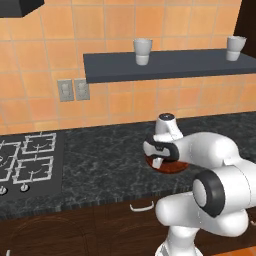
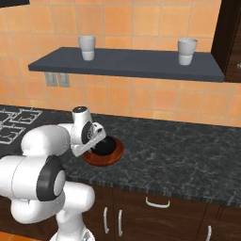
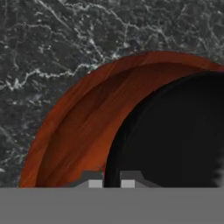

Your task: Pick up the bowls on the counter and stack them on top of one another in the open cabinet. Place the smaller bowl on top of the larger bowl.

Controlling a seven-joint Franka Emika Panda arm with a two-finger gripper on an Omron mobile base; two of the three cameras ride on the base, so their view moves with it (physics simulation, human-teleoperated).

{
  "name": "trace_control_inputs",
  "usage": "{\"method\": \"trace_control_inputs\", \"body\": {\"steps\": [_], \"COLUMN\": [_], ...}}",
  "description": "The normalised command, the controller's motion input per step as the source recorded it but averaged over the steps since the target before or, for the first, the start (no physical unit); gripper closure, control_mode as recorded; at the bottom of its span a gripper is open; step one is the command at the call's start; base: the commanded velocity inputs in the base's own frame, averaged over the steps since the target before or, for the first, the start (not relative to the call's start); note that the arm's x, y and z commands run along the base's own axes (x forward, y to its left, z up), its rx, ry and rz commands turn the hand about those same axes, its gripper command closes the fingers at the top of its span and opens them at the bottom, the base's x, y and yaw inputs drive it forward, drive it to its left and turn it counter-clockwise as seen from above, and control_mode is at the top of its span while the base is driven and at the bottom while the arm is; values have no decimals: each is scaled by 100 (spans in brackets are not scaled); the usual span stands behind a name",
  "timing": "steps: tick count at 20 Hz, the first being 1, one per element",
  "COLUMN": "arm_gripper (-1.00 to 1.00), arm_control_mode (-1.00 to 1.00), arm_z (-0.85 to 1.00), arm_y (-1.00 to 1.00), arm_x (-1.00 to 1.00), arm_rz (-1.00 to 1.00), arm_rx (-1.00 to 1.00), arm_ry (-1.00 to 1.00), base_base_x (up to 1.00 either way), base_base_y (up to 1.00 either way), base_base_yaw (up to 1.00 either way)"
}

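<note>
The larger bowl (image 3: 83,127), reddish-brown and shallow, rests on the speckled counter (image 3: 43,43) near its front edge. The smaller bowl (image 3: 175,140), black, sits inside it. My gripper (image 3: 111,183) points down with its two fingertips close together on either side of the black bowl's rim, shut on it. From the base views the white hand covers part of the larger bowl (image 1: 172,169) (image 2: 104,159), and the smaller bowl (image 2: 106,145) shows just right of the gripper (image 2: 94,148). Above and behind is the open cabinet (image 1: 175,65) (image 2: 132,63), a dark grey shelf slab.
Two white cups (image 2: 86,47) (image 2: 187,51) stand on the shelf, with bare shelf between them. A cooktop (image 1: 25,160) lies on the counter's left. Wall outlets (image 1: 73,90) sit under the shelf's left end. Dark wooden doors (image 2: 157,207) run below the counter.
</note>
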Motion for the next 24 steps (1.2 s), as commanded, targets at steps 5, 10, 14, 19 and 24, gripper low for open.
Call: {"method": "trace_control_inputs", "body": {"steps": [5, 10, 14, 19, 24], "arm_gripper": [-100, -100, -100, -100, -100], "arm_control_mode": [-100, -100, -100, -100, -100], "arm_z": [56, 80, 9, -14, -62], "arm_y": [-3, -25, -100, -100, -47], "arm_x": [-6, -14, -11, 0, -2], "arm_rz": [-2, -16, -54, -68, -79], "arm_rx": [3, 7, 19, 24, 39], "arm_ry": [-1, -5, 0, 5, 10], "base_base_x": [0, 0, 0, 0, 0], "base_base_y": [0, 0, 0, 0, 0], "base_base_yaw": [0, 0, 0, 0, 0]}}
